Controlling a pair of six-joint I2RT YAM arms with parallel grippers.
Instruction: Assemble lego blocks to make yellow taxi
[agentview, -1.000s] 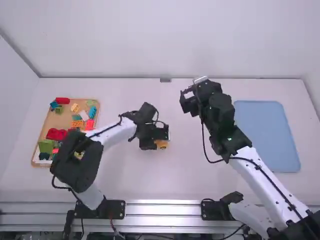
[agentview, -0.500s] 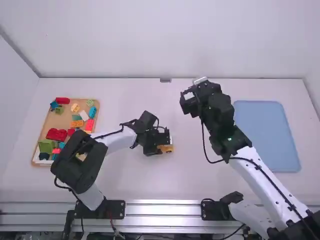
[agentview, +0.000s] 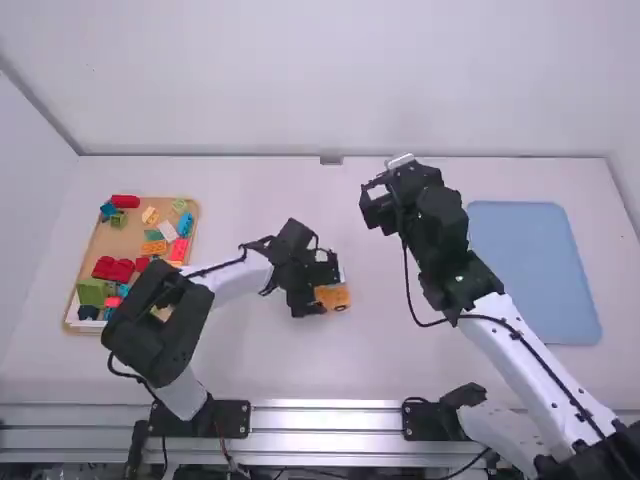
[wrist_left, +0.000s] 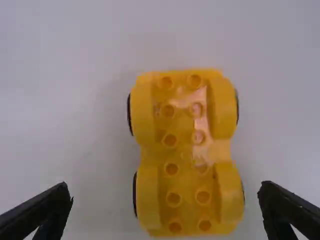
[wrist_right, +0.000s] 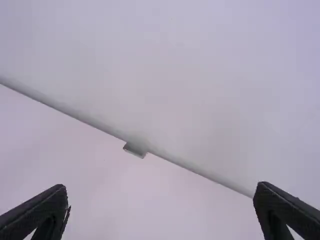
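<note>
On a white table (agentview: 260, 350), a yellow toy car base (agentview: 333, 297) with rows of studs and dark wheels sits near the middle. The left gripper (agentview: 325, 287) is over it, jaws spread wide, holding nothing. The right gripper (agentview: 370, 200), also wide and empty, hangs toward the far edge. Assorted blocks (agentview: 113, 268) fill a tray (agentview: 113, 240) near the left edge.

From where I stood, the high cam sat above and behind the left arm (agentview: 240, 280) and right arm (agentview: 535, 355), facing forward and down over the table (agentview: 390, 360). Left wrist cam looked down super close on the yellow wheeled base (wrist_left: 182, 155), which the high one also caught, farther off. Right wrist cam faced the table's far edge and wall (wrist_right: 175, 75), sharing that little grey tab (wrist_right: 135, 150) with the high view.
</note>
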